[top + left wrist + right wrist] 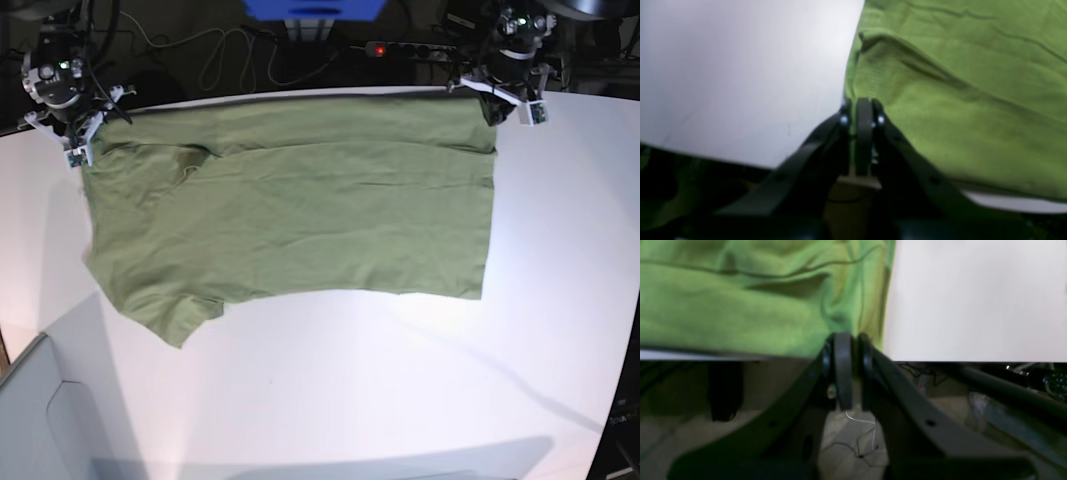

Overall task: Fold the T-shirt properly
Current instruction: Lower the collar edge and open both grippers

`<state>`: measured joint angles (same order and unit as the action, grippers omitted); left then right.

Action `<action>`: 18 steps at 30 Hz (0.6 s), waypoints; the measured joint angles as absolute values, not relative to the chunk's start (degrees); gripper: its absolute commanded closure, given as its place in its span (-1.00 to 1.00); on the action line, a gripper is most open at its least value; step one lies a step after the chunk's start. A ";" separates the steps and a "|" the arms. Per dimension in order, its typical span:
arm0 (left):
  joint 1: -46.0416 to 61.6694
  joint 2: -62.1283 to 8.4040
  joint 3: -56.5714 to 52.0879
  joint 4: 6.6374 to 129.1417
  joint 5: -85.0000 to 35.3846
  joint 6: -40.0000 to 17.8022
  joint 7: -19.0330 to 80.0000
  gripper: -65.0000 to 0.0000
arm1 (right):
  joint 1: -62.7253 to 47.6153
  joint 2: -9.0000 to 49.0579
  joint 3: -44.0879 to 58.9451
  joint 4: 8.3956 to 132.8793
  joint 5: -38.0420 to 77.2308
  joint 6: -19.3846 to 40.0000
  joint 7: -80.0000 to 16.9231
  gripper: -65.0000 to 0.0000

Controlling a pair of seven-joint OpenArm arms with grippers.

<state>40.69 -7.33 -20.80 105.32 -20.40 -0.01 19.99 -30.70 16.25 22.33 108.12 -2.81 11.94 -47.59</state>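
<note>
The olive-green T-shirt [300,210] lies spread and wrinkled across the far half of the white table [400,390], with one sleeve pointing to the near left. In the base view my left gripper [489,100] sits at the shirt's far right corner. Close up, the left gripper [862,103] is shut on the edge of the T-shirt [957,100], and the cloth creases toward its tips. My right gripper [86,140] is at the far left corner. There the right gripper [846,338] is shut on the bunched hem of the T-shirt [740,306].
Both grippers work right at the table's far edge [973,360], with floor and cables below it. Behind the table are a power strip with a red light [378,48], a blue object [315,8] and loose cables. A grey panel [30,420] stands at the near left corner.
</note>
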 measured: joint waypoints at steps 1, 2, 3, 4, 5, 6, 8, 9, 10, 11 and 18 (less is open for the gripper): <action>40.80 -7.33 -20.80 105.32 -20.40 -0.01 19.97 1.00 | -30.72 16.27 22.33 108.12 -2.83 11.97 -47.70 1.00; 40.82 -7.33 -20.80 105.32 -20.40 -0.01 19.97 1.00 | -30.72 16.25 22.33 108.12 -2.85 11.94 -47.83 1.00; 40.82 -7.33 -20.80 105.32 -20.43 -0.01 19.97 1.00 | -30.70 16.25 22.33 108.12 -2.83 11.97 -47.81 1.00; 41.06 -7.35 -20.80 105.32 -20.43 -0.01 19.94 1.00 | -30.68 16.25 22.33 108.12 -2.83 11.94 -47.79 0.99; 41.30 -7.35 -20.80 105.34 -20.58 -0.01 19.94 1.00 | -30.70 16.29 22.33 108.12 -2.83 11.94 -47.81 0.98; 41.45 -7.35 -20.80 105.34 -20.60 -0.01 19.97 1.00 | -30.70 16.34 22.33 108.12 -2.83 11.94 -47.81 0.92; 41.60 -7.33 -20.80 105.34 -20.62 -0.01 19.97 1.00 | -30.72 16.34 22.33 108.16 -2.85 11.97 -47.83 0.72; 41.60 -7.33 -20.80 105.34 -20.60 -0.01 19.99 1.00 | -30.74 16.36 22.33 108.16 -2.85 11.97 -47.86 0.58; 41.58 -7.35 -20.80 105.36 -20.60 0.01 19.97 0.89 | -30.72 16.36 22.33 108.16 -2.92 11.97 -47.83 0.43; 41.56 -7.35 -20.80 105.43 -20.62 0.05 19.94 0.74 | -30.70 16.36 22.33 108.16 -2.94 11.97 -47.81 0.28; 41.56 -7.33 -20.82 105.56 -20.60 0.19 19.97 0.34 | -30.74 16.34 22.33 109.65 -2.96 11.97 -47.86 -0.10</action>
